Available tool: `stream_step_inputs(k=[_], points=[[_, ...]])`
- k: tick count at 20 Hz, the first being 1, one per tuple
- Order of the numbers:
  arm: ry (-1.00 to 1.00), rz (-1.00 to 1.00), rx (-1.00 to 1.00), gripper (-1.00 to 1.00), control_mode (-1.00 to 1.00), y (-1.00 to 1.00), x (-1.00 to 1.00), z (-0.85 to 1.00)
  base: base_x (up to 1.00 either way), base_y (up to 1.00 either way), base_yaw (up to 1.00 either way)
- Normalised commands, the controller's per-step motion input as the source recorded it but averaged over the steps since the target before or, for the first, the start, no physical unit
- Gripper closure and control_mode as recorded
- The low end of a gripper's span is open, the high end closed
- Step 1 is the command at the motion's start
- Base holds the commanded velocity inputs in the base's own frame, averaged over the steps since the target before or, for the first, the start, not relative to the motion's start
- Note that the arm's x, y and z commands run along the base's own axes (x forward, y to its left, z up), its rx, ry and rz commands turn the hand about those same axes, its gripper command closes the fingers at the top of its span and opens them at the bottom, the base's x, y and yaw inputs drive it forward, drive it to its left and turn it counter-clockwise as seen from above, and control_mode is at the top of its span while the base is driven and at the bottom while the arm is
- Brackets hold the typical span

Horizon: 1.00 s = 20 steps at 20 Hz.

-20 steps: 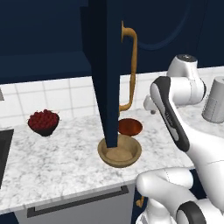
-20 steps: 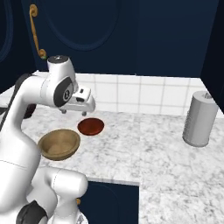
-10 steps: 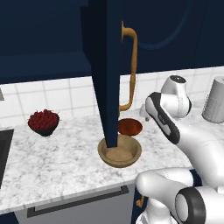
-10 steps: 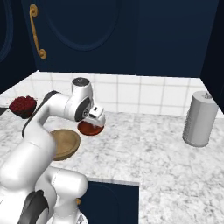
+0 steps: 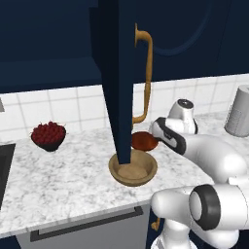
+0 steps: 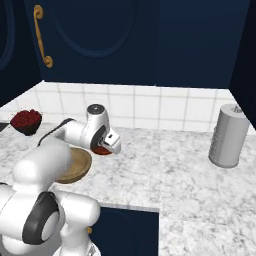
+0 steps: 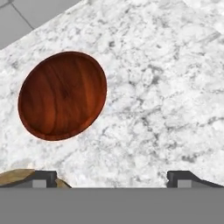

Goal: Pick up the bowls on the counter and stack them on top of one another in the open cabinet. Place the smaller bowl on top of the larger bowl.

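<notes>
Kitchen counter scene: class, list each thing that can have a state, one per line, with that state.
Red-brown bowl: upright, empty, on the counter.
Tan bowl: upright, empty, on the counter.
Berry bowl: heaped full.
Cabinet door: swung open.
Gripper: fingers wide apart, holding nothing.

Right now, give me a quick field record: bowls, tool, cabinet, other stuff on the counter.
smaller bowl: reddish-brown, empty, upright on the counter, not held
larger bowl: tan wood, empty, on the counter beside the smaller bowl, not stacked
tool: open, above the counter next to the smaller bowl, holding nothing
cabinet door: swung open, brass handle; its lower end hides part of the larger bowl in the left base view
berry bowl: far left, by the backsplash
grey canister: upright at right
</notes>
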Motion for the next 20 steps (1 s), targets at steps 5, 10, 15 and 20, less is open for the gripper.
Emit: stream_step_inputs(k=[5, 10, 15, 20], points=[[0.01, -0.08, 0.08, -1.00, -1.00, 0.00, 0.50, -0.29, 0.00, 0.00, 0.00], [0.07, -0.03, 0.06, -1.00, -1.00, 0.00, 0.57, -0.34, 0.00, 0.00, 0.00], [0.09, -0.01, 0.04, -1.00, -1.00, 0.00, 0.41, -0.37, 0.00, 0.00, 0.00], [0.13, 0.00, 0.02, -1.00, -1.00, 0.00, 0.18, -0.26, 0.00, 0.00, 0.00]])
